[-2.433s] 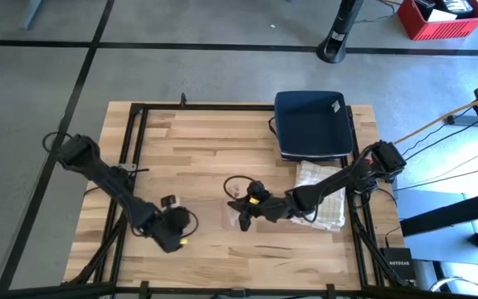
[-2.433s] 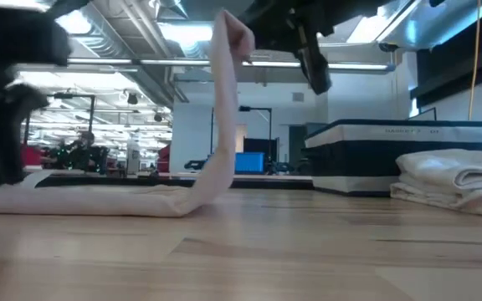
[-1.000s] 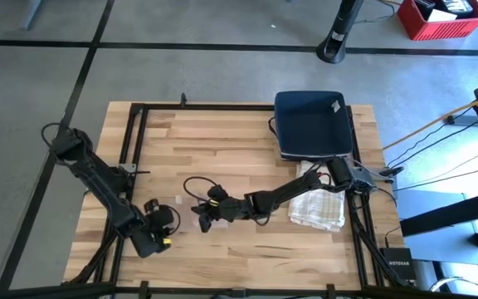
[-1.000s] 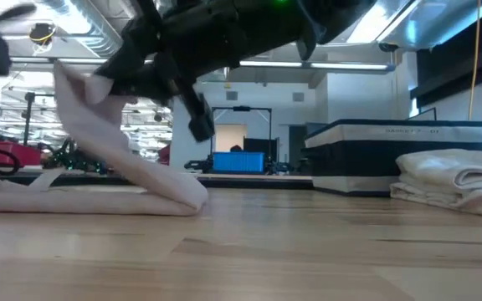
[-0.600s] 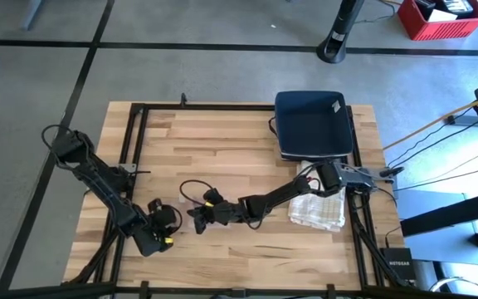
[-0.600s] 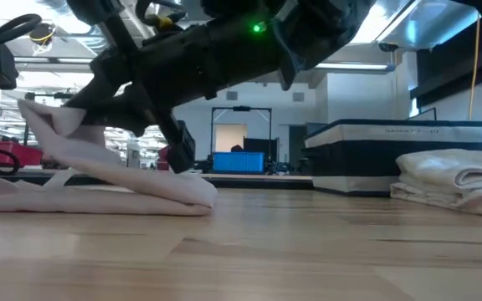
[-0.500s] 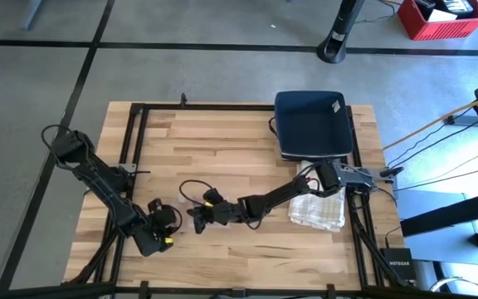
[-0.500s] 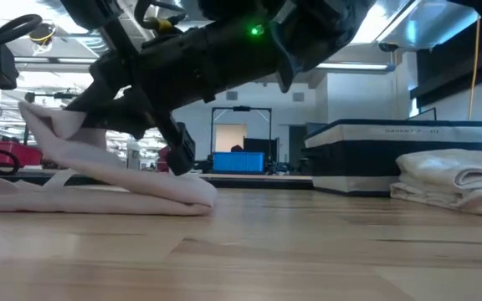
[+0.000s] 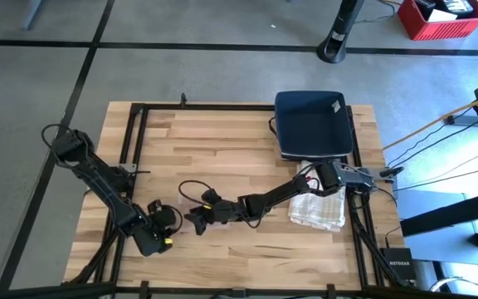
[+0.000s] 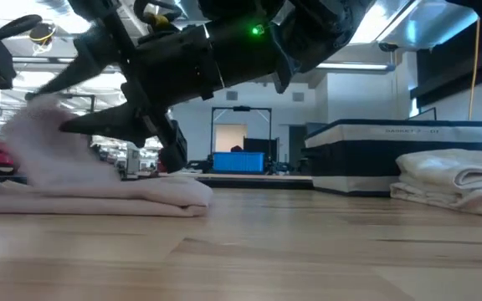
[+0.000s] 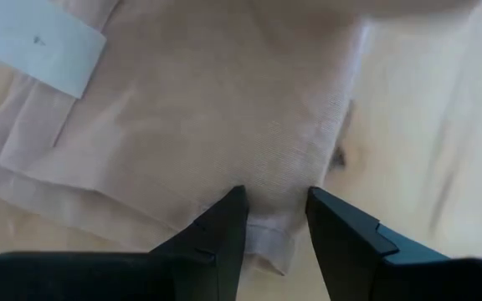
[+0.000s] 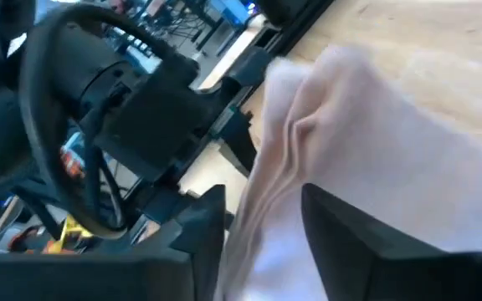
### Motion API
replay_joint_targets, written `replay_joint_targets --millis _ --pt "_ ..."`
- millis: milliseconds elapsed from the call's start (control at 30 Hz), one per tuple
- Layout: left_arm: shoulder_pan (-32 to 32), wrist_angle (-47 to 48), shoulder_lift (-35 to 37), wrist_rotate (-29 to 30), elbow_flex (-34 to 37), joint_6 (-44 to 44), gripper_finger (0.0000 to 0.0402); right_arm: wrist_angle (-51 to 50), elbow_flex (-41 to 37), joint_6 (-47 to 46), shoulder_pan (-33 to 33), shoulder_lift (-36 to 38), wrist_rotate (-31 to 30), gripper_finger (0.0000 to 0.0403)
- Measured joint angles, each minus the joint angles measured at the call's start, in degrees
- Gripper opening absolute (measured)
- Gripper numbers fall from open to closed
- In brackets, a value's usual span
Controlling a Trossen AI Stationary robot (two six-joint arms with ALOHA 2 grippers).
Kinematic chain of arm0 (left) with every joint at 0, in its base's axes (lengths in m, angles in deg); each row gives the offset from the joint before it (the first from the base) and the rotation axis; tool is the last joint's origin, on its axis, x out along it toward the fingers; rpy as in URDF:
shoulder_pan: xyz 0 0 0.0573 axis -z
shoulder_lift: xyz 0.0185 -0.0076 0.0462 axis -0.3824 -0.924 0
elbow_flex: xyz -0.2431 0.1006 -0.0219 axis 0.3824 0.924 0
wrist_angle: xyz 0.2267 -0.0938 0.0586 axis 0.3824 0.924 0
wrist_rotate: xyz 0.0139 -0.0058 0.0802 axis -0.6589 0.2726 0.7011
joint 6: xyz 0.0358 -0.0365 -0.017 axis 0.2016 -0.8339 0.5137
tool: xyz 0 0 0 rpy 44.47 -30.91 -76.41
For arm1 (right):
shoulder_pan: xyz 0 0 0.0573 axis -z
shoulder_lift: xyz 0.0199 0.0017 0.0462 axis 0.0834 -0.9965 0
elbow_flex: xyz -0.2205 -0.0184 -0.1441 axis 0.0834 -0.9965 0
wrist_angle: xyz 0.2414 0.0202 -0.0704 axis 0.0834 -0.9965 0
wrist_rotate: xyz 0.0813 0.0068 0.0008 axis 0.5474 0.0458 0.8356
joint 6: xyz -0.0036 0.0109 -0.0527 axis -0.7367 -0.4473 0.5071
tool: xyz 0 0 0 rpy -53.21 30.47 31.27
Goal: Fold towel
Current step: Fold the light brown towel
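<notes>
Towel (image 10: 99, 180) lying low on the tabletop (image 9: 247, 158) toward its left front, half folded, one flap draped over the rest. Right gripper (image 10: 99, 125) just above that flap, fingers (image 12: 341, 226) parted with cloth slack between them; looks like the moment of release. Left gripper (image 11: 274, 221) at the towel's near edge, fingers set narrowly apart astride the hem, seemingly pinning it. Best to lift straight clear without dragging the flap, keep the hem held, then check edges for alignment. Finished stack (image 9: 318, 208) to the right

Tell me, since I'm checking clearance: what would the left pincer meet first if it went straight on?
Probably the pink towel: it lies directly ahead of the left pincer, whose open fingers straddle its hem.
</notes>
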Motion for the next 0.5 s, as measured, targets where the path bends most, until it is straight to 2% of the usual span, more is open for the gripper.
replay_joint_targets --millis 167,267,367,433,500 --pt "0.0 5.7 2.8 -5.9 -3.0 -0.5 0.0123 0.5 0.0 1.5 0.0 0.0 0.5 0.0185" --pt "0.1 10.9 5.4 -9.2 -5.1 -2.6 0.0123 2.2 0.0 2.9 0.0 0.0 0.6 0.0188" --pt "0.6 14.4 9.0 -12.9 -7.2 -3.8 0.0123 2.0 0.0 8.6 0.1 0.4 3.3 0.0186" --pt "1.1 15.2 11.8 -11.6 -8.0 -3.4 0.0123 0.7 0.0 13.1 0.4 1.3 6.7 0.0185" --pt "1.7 15.1 13.7 -4.6 -8.1 -2.1 0.0123 -2.5 0.0 17.8 0.8 2.8 10.3 0.0184"
